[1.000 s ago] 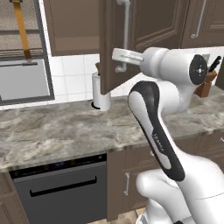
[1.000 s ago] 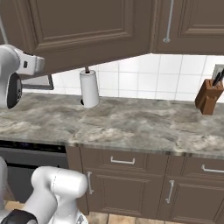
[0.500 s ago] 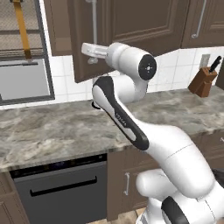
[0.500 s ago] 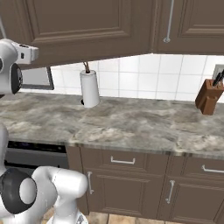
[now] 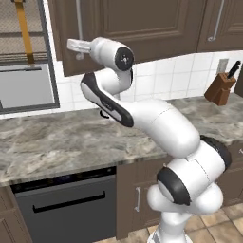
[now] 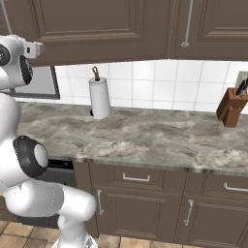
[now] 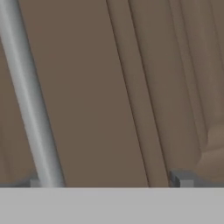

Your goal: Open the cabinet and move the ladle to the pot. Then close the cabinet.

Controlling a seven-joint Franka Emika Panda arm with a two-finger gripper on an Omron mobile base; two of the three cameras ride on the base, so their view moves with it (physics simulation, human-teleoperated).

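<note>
The cabinet [image 5: 142, 26] is a dark brown wall unit, and its raised-panel door [image 7: 109, 87] is still slightly ajar. A silver bar handle [image 5: 79, 26] runs down the door's left side. My gripper [image 5: 71, 45] reaches left, level with the lower end of that handle. In the hand view the handle [image 7: 30, 100] runs just inside my left fingertip [image 7: 35, 181]. The gripper [image 7: 108, 180] is open, its tips wide apart, and holds nothing. In the right base view the hand [image 6: 36, 48] sits in front of the door, just above its lower edge. The ladle and the pot are out of view.
A paper towel roll [image 6: 100, 97] stands on the marble counter [image 6: 145, 135] by the tiled wall. A knife block [image 5: 221, 88] sits at the far right. A dishwasher [image 5: 66, 209] is under the counter and a grey appliance [image 5: 23, 90] hangs at the left.
The arm has swung left along the cabinet front, pushing the open door towards closed, with the hand by the handle all along. The gripper has stayed open.
</note>
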